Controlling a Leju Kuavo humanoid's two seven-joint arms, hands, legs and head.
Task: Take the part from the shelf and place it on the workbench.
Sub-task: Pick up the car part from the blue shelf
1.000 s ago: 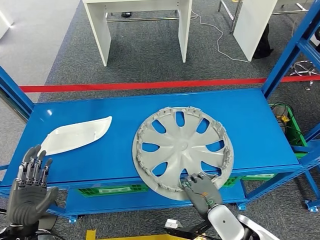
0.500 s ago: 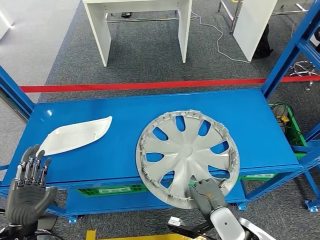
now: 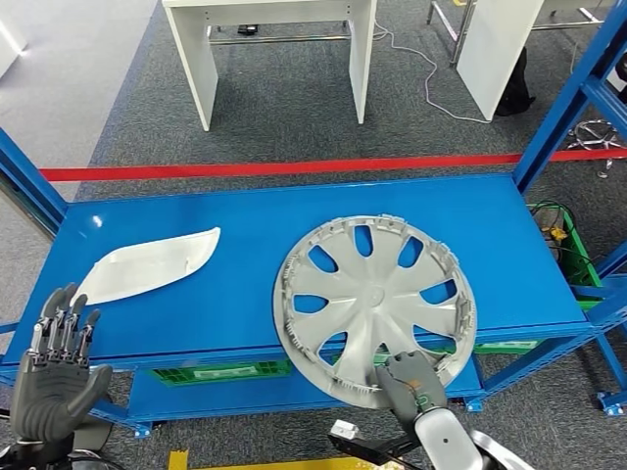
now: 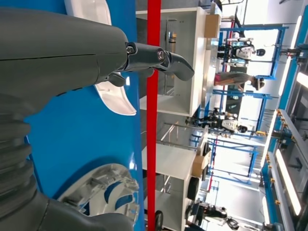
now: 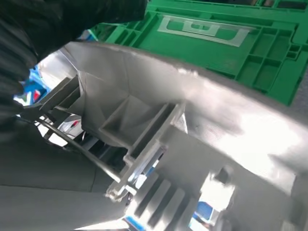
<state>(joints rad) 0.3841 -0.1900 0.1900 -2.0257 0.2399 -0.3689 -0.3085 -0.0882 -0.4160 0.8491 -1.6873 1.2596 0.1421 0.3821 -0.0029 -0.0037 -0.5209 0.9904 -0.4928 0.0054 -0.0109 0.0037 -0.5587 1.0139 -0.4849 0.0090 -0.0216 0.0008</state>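
A grey wheel cover (image 3: 375, 308) lies on the blue shelf (image 3: 244, 211), its near rim hanging past the shelf's front edge. My right hand (image 3: 408, 382) grips that near rim from below and in front. Up close, the right wrist view shows the wheel cover's ribbed underside (image 5: 174, 144). A white curved part (image 3: 148, 264) lies on the shelf's left side. My left hand (image 3: 55, 377) is raised in front of the shelf's left end, fingers spread, holding nothing. The left wrist view shows my left hand's fingers (image 4: 160, 55) before the white part (image 4: 112, 98) and the wheel cover's rim (image 4: 105, 187).
A green crate (image 3: 221, 371) sits on the lower shelf level, also seen in the right wrist view as the green crate (image 5: 232, 38). Blue uprights (image 3: 569, 93) frame the shelf. A red barrier tape (image 3: 281, 167) and white tables (image 3: 273, 49) lie beyond.
The wheel cover has slid right and toward me with my right hand on its rim, so more of it overhangs the front edge. My left hand has stayed put.
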